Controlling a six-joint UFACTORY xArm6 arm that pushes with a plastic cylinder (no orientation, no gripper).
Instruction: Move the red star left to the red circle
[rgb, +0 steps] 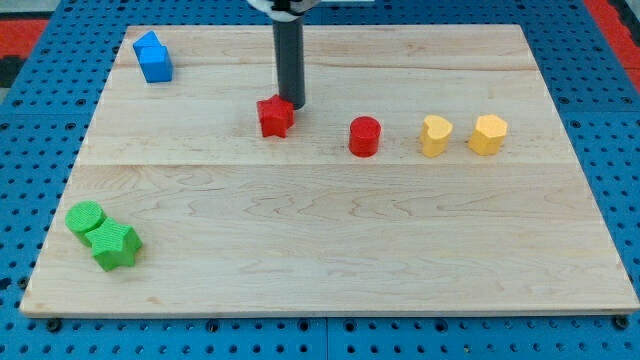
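Note:
The red star (274, 117) lies on the wooden board a little above the view's middle, left of centre. The red circle (364, 136) stands to its right, about a block's width and a half away and slightly lower. My tip (292, 103) is at the star's upper right edge, touching it or very close to it, between the star and the circle's side. The dark rod rises straight up from there to the view's top.
Two yellow blocks (435, 135) (488, 134) stand right of the red circle. A blue block (153, 57) is at the board's top left. A green circle (86, 218) and a green star (114, 245) sit together at the bottom left.

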